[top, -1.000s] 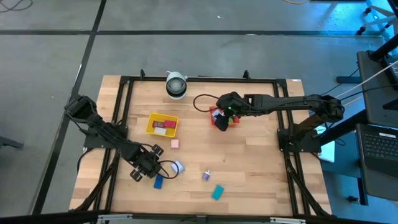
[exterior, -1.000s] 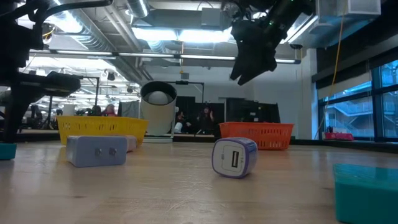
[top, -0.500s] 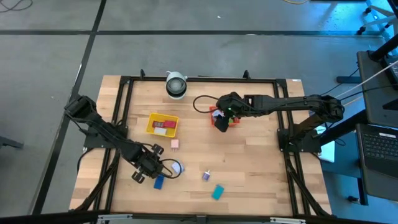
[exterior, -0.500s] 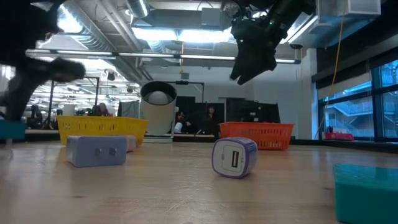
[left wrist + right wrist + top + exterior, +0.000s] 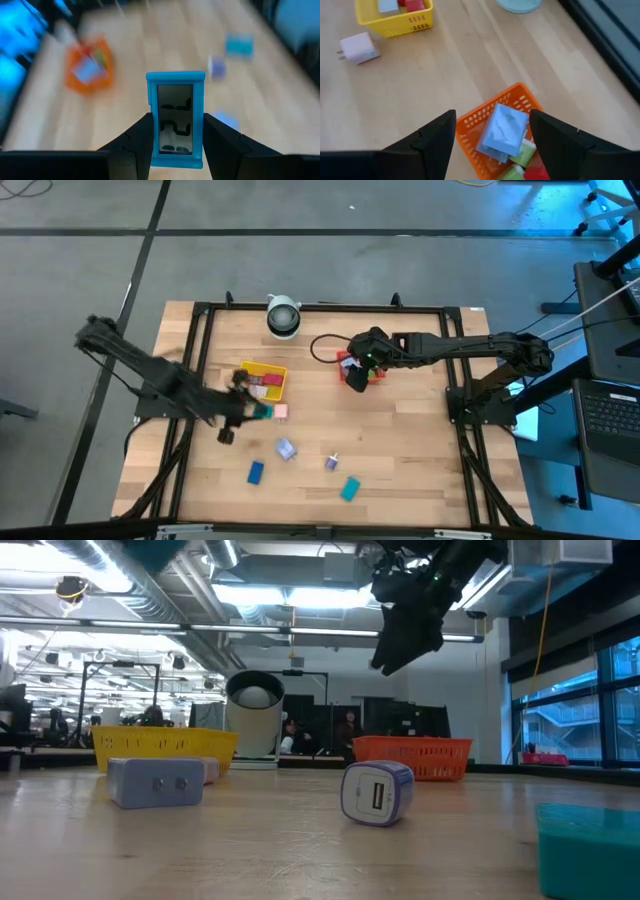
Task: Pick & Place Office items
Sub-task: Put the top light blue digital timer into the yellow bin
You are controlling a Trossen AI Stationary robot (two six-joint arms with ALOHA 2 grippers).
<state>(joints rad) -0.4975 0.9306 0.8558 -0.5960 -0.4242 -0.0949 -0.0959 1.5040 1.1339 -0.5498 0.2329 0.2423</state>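
My left gripper (image 5: 248, 409) is shut on a teal office item (image 5: 175, 120), a small block with a dark recessed face, in the air beside the yellow tray (image 5: 262, 380). On the table lie a pink piece (image 5: 281, 411), a whitish-blue piece (image 5: 286, 449), a blue piece (image 5: 254, 472), a purple piece (image 5: 331, 463) and another teal piece (image 5: 349, 489). My right gripper (image 5: 492, 114) hangs open above the red tray (image 5: 475, 122), which holds blue, green and red pieces. My left gripper pinches the teal block by its two long sides (image 5: 151, 125), one finger (image 5: 140, 137) on each side. The block lies along the fingers and sticks out past their tips. It is lifted clear of the table.
A white round device (image 5: 283, 317) stands at the far edge, with a black cable loop (image 5: 325, 345) beside the red tray. The yellow tray holds red and pale pieces. A black frame (image 5: 195, 360) borders the tabletop. Bare wood lies between the two trays.
My left gripper has risen from the near-left part of the table and gone toward the yellow tray, turning as it went. The teal block it holds has come up clear of the table. The other pieces and my right gripper have stayed put.
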